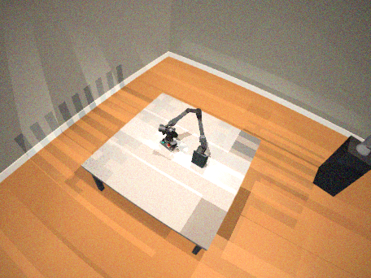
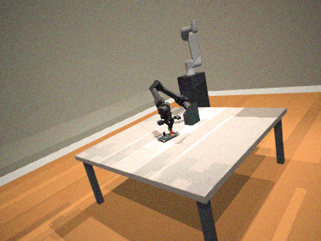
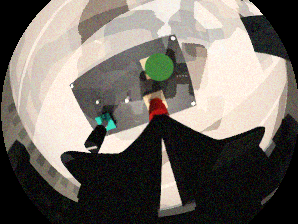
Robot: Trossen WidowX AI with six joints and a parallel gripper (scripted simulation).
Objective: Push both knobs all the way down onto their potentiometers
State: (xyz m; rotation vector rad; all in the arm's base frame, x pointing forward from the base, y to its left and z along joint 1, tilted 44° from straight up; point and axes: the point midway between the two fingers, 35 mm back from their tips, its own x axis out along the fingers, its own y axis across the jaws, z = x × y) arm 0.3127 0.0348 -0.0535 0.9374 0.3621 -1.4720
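Note:
The dark circuit board [image 3: 120, 85] [image 2: 170, 137] stands on the table. My gripper [image 3: 160, 119] [image 2: 171, 130] is shut with nothing between its fingers. Its tips are right at the red knob [image 3: 158, 107] [image 2: 171, 132] and partly cover it in the wrist view; whether they touch it cannot be told. The red knob is over a beige part. A round green knob [image 3: 159, 67] stands farther up the board over another beige part. A black cylinder [image 3: 96, 138] [image 2: 164, 134] stands by a teal part [image 3: 106, 121] near the board's edge. How far down each knob sits cannot be told.
The board lies near the middle of the table [image 1: 142, 183] [image 2: 211, 151], in front of my arm's dark base [image 1: 199, 158] [image 2: 191, 114]. A grey arm [image 2: 193, 46] on a black pedestal [image 2: 194, 89] stands on the floor beyond the table.

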